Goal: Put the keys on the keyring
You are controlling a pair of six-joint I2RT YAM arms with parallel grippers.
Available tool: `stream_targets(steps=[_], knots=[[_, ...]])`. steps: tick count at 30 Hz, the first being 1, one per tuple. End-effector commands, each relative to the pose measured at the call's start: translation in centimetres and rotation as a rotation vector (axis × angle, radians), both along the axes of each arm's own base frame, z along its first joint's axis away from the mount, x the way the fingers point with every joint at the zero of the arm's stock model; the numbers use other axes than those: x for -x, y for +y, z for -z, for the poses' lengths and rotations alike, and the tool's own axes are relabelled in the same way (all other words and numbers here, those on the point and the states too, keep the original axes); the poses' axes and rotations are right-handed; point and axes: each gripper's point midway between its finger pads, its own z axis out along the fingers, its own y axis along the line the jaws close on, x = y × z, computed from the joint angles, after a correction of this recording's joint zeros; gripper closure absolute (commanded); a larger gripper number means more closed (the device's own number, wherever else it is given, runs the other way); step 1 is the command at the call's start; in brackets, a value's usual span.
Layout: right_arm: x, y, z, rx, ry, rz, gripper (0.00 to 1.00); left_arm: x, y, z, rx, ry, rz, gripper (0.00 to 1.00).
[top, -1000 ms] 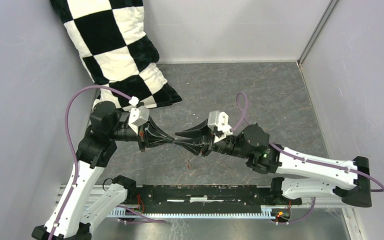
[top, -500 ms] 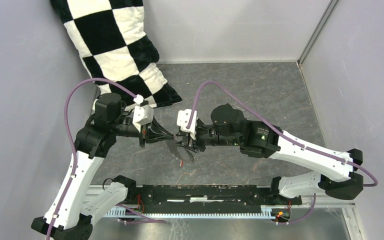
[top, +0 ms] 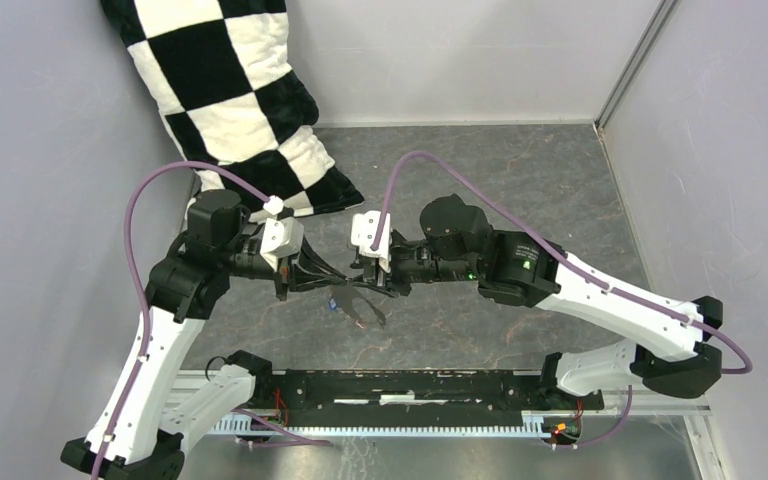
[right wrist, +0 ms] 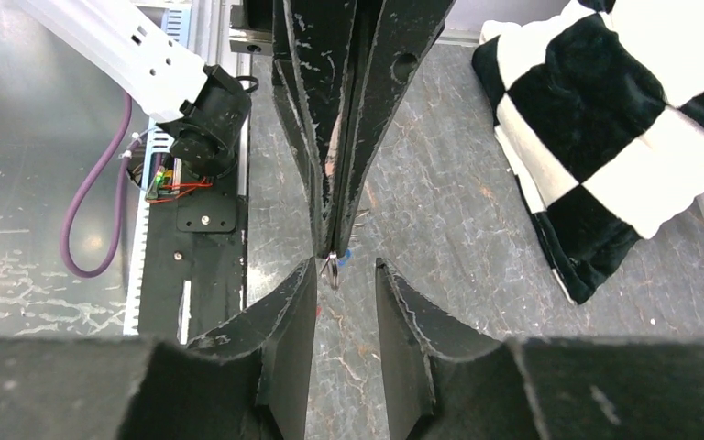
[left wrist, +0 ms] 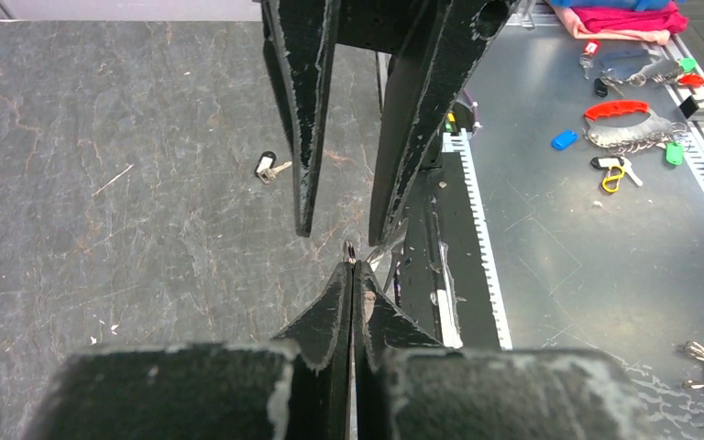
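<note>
Left gripper (left wrist: 349, 268) is pinched shut on the thin wire keyring (right wrist: 332, 269), with a blue key (top: 332, 302) dangling just below. Right gripper (right wrist: 346, 266) faces it with jaws apart, straddling the wire. Threading seems in hand; next, a precise grasp. Beyond lies a dark key (left wrist: 272, 168).

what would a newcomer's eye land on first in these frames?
The two grippers meeting tip to tip above the table: the left gripper shut on what looks like the thin keyring, the right gripper open just in front of it. Next, the black-and-white checkered pillow in the far left corner, and a lone dark-and-white key lying on the table.
</note>
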Motion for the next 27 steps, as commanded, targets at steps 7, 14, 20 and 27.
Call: stream_targets(steps=[7, 14, 20, 27], knots=[[-0.1, 1.1, -1.2, -0.026, -0.014, -0.041, 0.77, 1.1, -0.1, -1.8, 0.042, -0.083, 0.056, 0.98], [-0.1, 0.7, -1.4, -0.064, -0.006, -0.034, 1.00, 1.2, 0.0, -1.7, 0.043, -0.089, 0.057, 0.98], [0.7, 0.8, 0.4, -0.065, 0.044, -0.056, 1.00, 1.3, 0.0, -2.1, 0.047, -0.101, 0.059, 0.98], [0.4, 0.6, 0.2, -0.086, 0.051, -0.041, 0.99, 1.4, 0.0, -2.1, 0.049, -0.105, 0.060, 0.98]])
